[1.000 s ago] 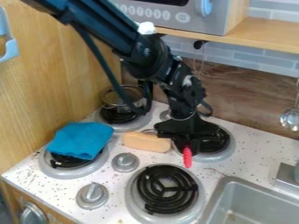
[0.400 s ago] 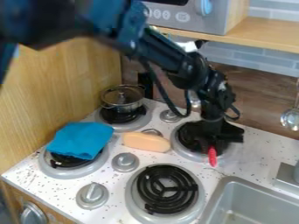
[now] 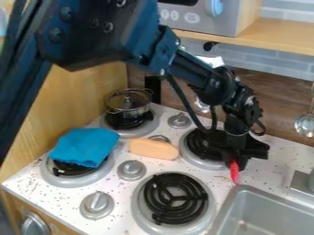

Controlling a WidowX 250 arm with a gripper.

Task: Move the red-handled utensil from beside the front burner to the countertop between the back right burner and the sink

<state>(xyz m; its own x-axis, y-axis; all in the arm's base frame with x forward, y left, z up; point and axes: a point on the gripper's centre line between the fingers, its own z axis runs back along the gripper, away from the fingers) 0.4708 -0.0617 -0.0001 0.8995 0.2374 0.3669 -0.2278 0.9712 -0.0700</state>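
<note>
"Where was the gripper?"

"Over the stovetop, close to the back-left corner of the sink. It was clamped on a slim red object."

"Held how?"

"By its upper part, with the lower end sticking out below, pointing down. I'd guess that grip left the end free of the fingers. Whether it touched the surface, I couldn't tell."

"And around it?"

"The back-right burner was just beside it. Left of that burner, a tan rounded block lay flat on its long side, probably why it sat steady."

"The blue cloth?"

"Draped over the burner by the stovetop's left edge, hiding part of the coil. The lidded pot stood upright at the back-left burner, likely because its flat base suited that spot."
</note>
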